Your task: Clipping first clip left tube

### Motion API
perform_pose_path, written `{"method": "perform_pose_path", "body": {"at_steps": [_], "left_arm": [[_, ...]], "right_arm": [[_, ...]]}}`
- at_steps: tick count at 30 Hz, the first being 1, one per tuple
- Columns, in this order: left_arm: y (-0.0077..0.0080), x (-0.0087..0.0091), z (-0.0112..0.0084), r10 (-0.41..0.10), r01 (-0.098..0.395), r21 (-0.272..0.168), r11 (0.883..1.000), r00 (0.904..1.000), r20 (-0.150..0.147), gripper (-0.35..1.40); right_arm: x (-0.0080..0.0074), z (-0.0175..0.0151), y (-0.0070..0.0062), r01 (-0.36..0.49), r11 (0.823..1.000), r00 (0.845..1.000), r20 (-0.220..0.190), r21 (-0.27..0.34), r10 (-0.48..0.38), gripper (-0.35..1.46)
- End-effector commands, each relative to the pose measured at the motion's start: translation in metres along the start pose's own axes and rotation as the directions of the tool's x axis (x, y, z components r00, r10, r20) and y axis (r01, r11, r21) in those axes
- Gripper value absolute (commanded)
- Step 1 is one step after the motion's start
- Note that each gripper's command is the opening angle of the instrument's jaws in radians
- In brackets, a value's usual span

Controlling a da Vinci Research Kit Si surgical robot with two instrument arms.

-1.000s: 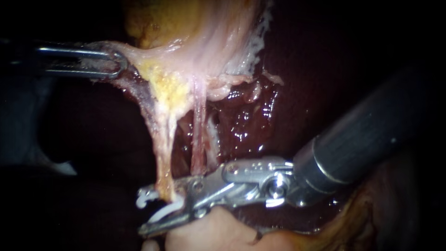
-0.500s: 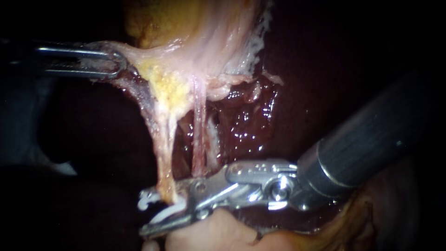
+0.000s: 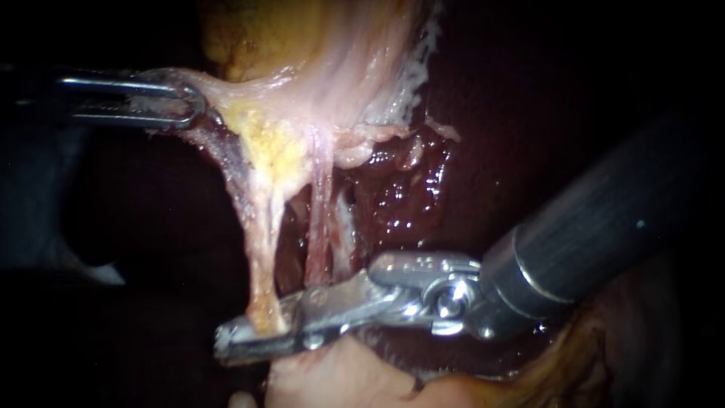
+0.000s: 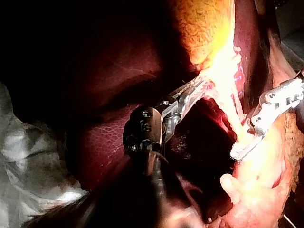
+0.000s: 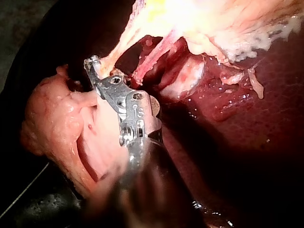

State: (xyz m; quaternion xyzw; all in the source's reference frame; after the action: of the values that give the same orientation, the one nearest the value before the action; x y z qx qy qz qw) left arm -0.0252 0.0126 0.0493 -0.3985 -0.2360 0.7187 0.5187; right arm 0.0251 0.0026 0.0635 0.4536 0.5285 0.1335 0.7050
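Jaws of my right instrument [image 3: 230, 341] just clamped on the left tube [image 3: 263, 249], low down, so clip 1 is likely seated; my left instrument [image 3: 185, 102] grips the gallbladder [image 3: 332, 53] above it.

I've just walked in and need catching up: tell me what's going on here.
The left instrument has its jaws shut on the gallbladder and holds it out sideways, so two tubes hang stretched in front of the liver. The right instrument has its jaws shut on the left tube, near its lower end. The right tube beside it lies outside the jaws. No clip can be made out between them.
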Motion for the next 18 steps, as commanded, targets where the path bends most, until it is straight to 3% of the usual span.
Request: {"method": "perform_pose_path", "body": {"at_steps": [1,18], "left_arm": [[0.0,0.0,0.0,0.0,0.0,0.0,1.0,1.0,0.0,-0.35],[0.0,0.0001,-0.0001,-0.002,0.002,0.003,1.0,1.0,-0.002,-0.35]], "right_arm": [[-0.0002,-0.0002,0.0001,0.0,1.0,1.0,-0.002,-0.004,0.0,-0.35],[-0.0008,-0.0007,0.0,0.002,1.0,1.0,0.009,-0.013,-0.001,-0.35]]}}
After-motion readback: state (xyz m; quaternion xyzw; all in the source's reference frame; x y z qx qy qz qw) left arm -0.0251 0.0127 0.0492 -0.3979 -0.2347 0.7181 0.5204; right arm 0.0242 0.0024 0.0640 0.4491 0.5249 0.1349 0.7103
